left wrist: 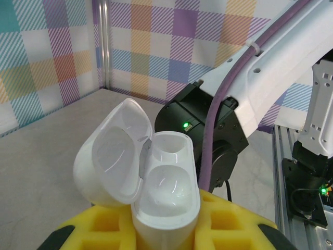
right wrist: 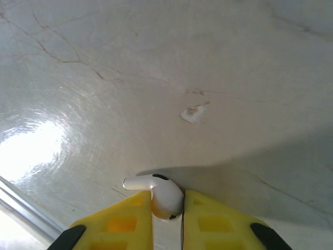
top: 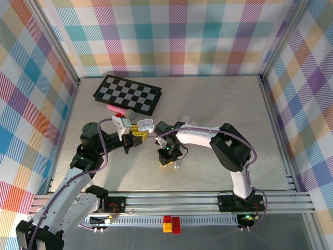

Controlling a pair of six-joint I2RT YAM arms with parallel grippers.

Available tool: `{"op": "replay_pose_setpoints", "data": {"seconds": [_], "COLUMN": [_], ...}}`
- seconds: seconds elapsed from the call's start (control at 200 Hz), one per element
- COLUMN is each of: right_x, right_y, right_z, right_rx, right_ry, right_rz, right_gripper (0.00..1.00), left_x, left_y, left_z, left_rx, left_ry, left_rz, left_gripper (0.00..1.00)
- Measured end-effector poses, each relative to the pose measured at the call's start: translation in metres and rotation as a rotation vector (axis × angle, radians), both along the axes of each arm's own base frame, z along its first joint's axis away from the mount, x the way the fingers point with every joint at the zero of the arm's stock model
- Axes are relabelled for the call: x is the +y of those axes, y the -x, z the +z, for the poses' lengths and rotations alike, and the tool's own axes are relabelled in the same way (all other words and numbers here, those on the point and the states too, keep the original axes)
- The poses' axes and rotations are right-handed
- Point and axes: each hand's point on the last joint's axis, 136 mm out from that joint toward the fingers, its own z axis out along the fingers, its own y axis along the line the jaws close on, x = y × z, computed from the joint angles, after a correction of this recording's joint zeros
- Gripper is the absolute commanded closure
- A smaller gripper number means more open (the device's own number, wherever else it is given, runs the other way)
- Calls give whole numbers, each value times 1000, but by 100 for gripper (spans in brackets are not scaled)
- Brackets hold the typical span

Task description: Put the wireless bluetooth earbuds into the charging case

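- Right claw [right wrist: 167, 203] was pinched shut on a white earbud [right wrist: 162, 194] down by the tabletop [right wrist: 156, 78], gripping the bulb with the stem free.
- The earbud was probably light, glossy and slippery.
- Left claw [left wrist: 166, 229] clamped the open charging case [left wrist: 167, 182], and both wells looked empty.

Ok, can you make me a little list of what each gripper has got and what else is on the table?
left gripper: shut on the white charging case, held above the table
case lid: open, tipped back
right gripper: shut on a white earbud, pointing down at the table
earbud stem: sticks out sideways past the yellow fingers
also on table: checkerboard near the back wall, small pink item in front of it
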Motion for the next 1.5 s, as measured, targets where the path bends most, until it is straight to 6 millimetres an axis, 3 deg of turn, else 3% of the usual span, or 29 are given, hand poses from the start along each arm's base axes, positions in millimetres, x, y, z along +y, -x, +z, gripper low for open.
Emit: {"op": "replay_pose_setpoints", "data": {"seconds": [0.27,0.45,0.665,0.835,0.955,1.3,1.5], "right_x": [-24,-59,-89,-88,-85,-56,-37], "right_y": [-27,-59,-92,-103,-102,-84,-74], "right_z": [30,55,110,170,199,248,269], "right_rx": [-223,-371,-603,-797,-913,-1105,-1169], "right_ry": [10,21,-25,-142,-185,-231,-281], "right_rz": [-47,-154,-244,-230,-161,33,109], "right_gripper": [84,84,86,84,84,85,85], "left_x": [0,1,2,-9,-22,-37,-42], "left_y": [0,-1,-10,-18,-21,-35,-36], "left_z": [1,2,-2,-19,-36,-63,-66], "left_rx": [-1,-5,2,48,78,114,118], "left_ry": [1,1,-10,-47,-87,-151,-160], "left_rz": [-1,8,59,71,62,79,69], "left_gripper": [99,98,99,99,99,99,99]}}
